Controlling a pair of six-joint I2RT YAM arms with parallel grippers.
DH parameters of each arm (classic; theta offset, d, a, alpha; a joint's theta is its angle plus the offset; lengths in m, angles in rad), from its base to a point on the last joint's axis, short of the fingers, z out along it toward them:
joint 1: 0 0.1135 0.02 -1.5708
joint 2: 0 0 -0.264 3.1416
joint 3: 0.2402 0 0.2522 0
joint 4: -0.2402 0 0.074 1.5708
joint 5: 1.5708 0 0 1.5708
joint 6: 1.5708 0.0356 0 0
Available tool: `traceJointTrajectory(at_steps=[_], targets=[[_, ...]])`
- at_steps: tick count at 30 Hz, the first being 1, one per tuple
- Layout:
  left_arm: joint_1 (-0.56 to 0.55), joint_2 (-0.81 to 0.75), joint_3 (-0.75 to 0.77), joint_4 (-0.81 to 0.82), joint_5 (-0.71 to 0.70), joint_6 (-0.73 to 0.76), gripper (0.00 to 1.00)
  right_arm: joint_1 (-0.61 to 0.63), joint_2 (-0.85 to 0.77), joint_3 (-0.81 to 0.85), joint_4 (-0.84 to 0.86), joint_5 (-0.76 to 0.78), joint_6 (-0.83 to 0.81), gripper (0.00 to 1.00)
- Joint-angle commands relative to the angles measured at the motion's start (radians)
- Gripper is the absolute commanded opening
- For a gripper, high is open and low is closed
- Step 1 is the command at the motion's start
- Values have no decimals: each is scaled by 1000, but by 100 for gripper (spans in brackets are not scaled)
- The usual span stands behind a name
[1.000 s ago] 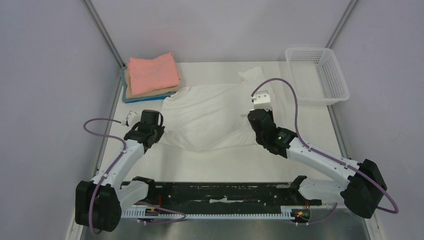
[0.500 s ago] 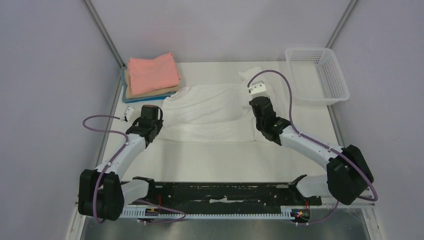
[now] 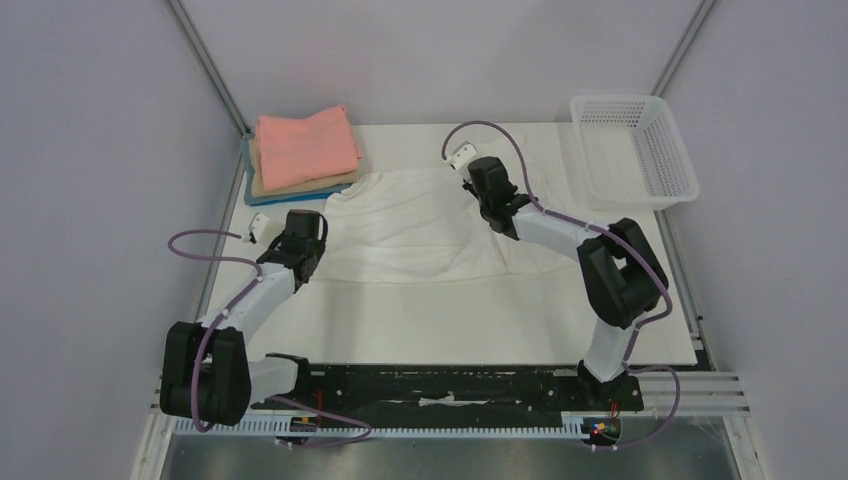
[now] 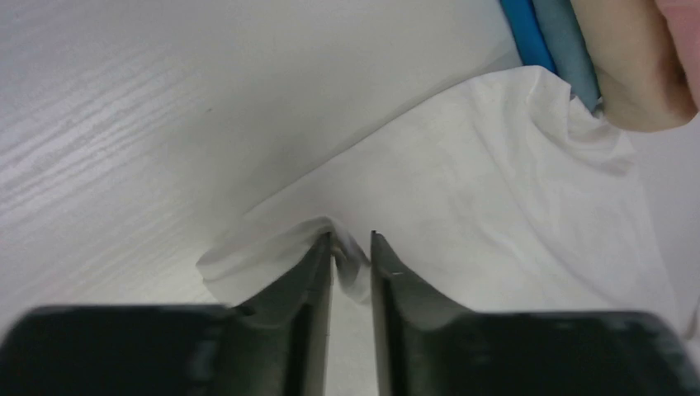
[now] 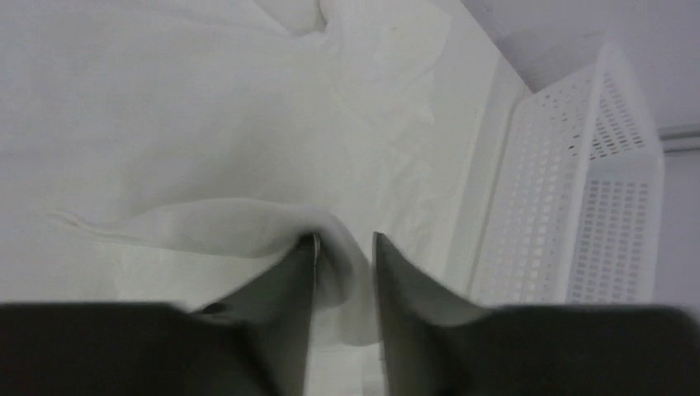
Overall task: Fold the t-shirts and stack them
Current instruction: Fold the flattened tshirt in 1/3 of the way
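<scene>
The white t-shirt (image 3: 415,230) lies spread across the middle of the table, its near part doubled toward the back. My left gripper (image 3: 305,228) is at its left edge, opening on a pinch of the white cloth (image 4: 495,198). My right gripper (image 3: 482,187) is over its far right part, opening on a raised fold of the white cloth (image 5: 206,227). A folded stack stands at the back left: the salmon-pink tee (image 3: 305,145) on top, the tan one (image 3: 295,184) under it, the blue one (image 3: 290,196) at the bottom. The stack's corner shows in the left wrist view (image 4: 636,74).
The white mesh basket (image 3: 635,150) stands at the back right, also seen in the right wrist view (image 5: 578,206). The right arm's elbow (image 3: 620,265) rises over the table's right side. Metal frame posts stand at both back corners.
My right gripper has swung far back and to the left, carrying the shirt's near right edge with it. My left gripper has moved a little toward the back. The shirt's near edge now lies farther back.
</scene>
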Motion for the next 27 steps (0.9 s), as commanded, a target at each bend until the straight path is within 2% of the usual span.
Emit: traceJointTrajectory(at_steps=[1,2,4,6,10,12,14,16,21,24,27], targets=[[9,-14,7,-1,-76,2,47,-3,152,236,-109,131,-130,57],[9,-24,11,-9,-74,10,62,-3,173,280,-141,147,-111,71],[9,-59,22,-28,-67,23,74,-2,156,284,-166,153,-55,87],[8,-106,34,-53,-53,38,78,0,69,207,-140,137,28,98],[7,-180,27,-42,40,76,80,-4,-138,-50,-43,88,271,98],[7,-177,26,18,155,132,80,-10,-213,-185,4,28,395,98],[3,-119,28,103,282,173,80,-32,-254,-285,99,-100,489,98],[-7,-29,52,160,400,214,81,-79,-248,-328,149,-234,568,98],[-31,246,143,179,518,264,81,-215,-149,-347,203,-491,758,98],[-32,332,143,190,521,268,81,-278,-121,-395,223,-579,822,98],[-32,342,124,173,484,277,81,-322,-142,-497,264,-607,875,98]])
